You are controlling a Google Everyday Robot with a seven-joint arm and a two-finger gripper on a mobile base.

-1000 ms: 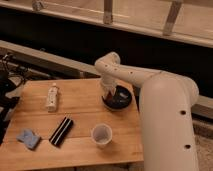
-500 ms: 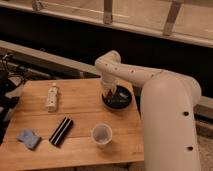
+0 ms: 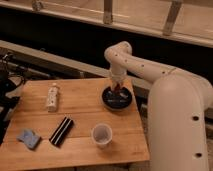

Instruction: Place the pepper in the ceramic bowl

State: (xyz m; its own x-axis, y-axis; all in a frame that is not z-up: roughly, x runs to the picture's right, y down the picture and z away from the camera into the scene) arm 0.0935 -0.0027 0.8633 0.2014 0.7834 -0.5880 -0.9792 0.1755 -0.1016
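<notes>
Here, the white robot arm (image 3: 165,95) reaches over the wooden worktop's (image 3: 80,145) far right corner, its gripper (image 3: 118,89) poised above the dark round ceramic bowl (image 3: 117,98). Something reddish, possibly the pepper (image 3: 119,92), shows there; the gripper is holding it.

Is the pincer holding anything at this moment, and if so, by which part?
Yes, but by which part cannot be told. The pincer is down over the dark ceramic bowl at the table's far right, with something reddish at its tip, possibly the pepper, held between its fingers.

White arm, gripper (image 3: 118,88) over dark bowl (image 3: 117,98); tan wood table (image 3: 80,145); blue cloth (image 3: 28,137); black bar (image 3: 61,131).
</notes>
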